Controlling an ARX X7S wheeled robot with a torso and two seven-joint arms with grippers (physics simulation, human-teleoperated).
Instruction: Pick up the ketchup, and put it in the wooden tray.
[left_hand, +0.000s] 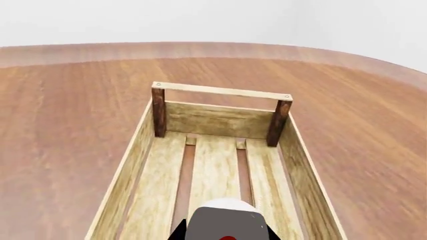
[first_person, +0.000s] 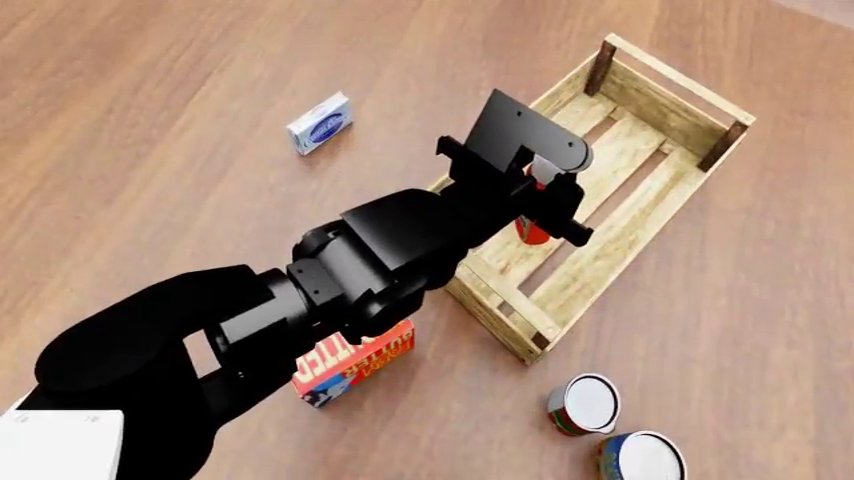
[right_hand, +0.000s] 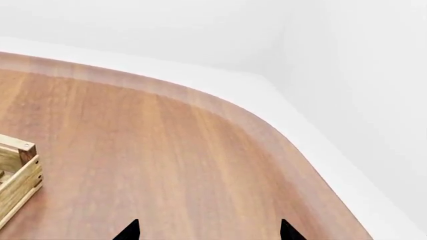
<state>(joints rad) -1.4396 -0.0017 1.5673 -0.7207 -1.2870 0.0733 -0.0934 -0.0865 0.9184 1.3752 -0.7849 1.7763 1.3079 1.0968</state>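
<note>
The ketchup (left_hand: 227, 220), its white cap nearest the left wrist camera, is clenched between the left fingers (first_person: 554, 205) and hangs over the slatted floor of the wooden tray (first_person: 667, 195). The right fingers (right_hand: 208, 231) show two dark tips spread apart, grasping nothing, above bare tabletop (right_hand: 167, 165), with one tray corner off to their side.

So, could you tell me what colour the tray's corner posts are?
Dark brown on the wooden tray, against pale planks; clearest in the left wrist view.
</note>
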